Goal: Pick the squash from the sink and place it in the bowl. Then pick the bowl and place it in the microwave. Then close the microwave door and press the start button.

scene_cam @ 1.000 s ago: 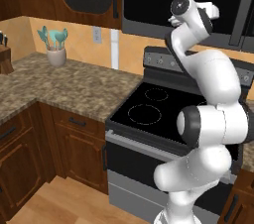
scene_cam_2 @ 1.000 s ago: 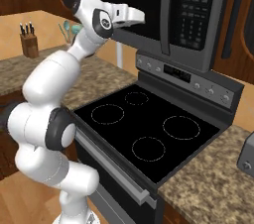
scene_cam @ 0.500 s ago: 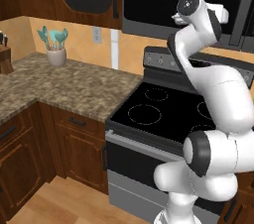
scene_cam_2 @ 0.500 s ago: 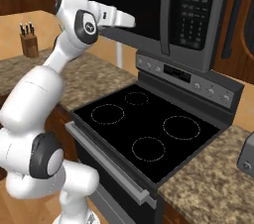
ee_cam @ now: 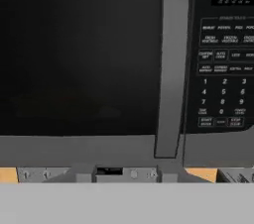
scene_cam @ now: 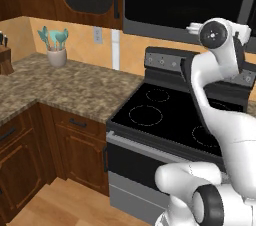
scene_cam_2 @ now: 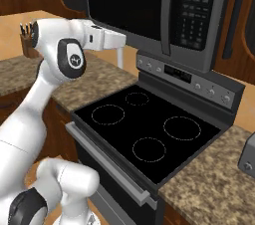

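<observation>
Since the earlier frame the arm [scene_cam_2: 60,64] has drawn back from the microwave [scene_cam_2: 164,10], its hand now level with the lower edge of that oven and off to its left in the right base view. Below the microwave sits the black-topped stove [scene_cam_2: 149,134]. The microwave door [ee_cam: 79,54] is closed, its dark glass facing the hand camera, with the grey upright handle [ee_cam: 171,64] beside the button strip [ee_cam: 223,74] on the microwave's right. Left of the stove, granite counter [scene_cam: 65,87] carries a utensil cup [scene_cam: 56,56]. Whether the gripper's fingers are spread or pinched cannot be told.
</observation>
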